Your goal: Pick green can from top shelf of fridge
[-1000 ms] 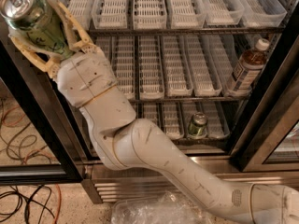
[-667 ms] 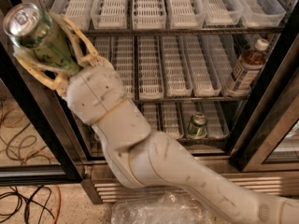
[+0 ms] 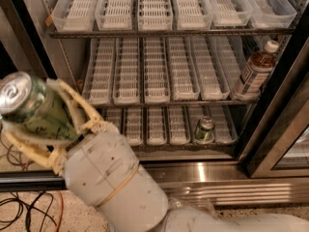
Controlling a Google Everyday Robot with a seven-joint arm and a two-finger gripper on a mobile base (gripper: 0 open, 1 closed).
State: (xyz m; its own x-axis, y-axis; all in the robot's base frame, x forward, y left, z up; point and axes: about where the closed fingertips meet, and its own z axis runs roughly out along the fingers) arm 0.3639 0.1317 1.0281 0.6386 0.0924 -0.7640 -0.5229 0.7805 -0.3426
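My gripper (image 3: 41, 124) is shut on the green can (image 3: 36, 110), a dark green can with pale stalk print and a silver pull-tab lid. It holds the can tilted at the left of the view, outside the fridge (image 3: 203, 173) and low in front of its left door frame. The cream fingers (image 3: 79, 105) wrap both sides of the can. The top shelf (image 3: 169, 32) at the top of the view carries only empty clear lane trays.
A brown bottle with a white cap (image 3: 256, 69) stands at the right of the middle rack. A squat green can (image 3: 204, 129) sits on the bottom rack. The black-framed glass door (image 3: 280, 129) stands open at left. Cables (image 3: 24, 211) lie on the floor at left.
The gripper with the can has moved down and nearer the camera, away from the top shelf. The arm's wrist now fills the lower left.
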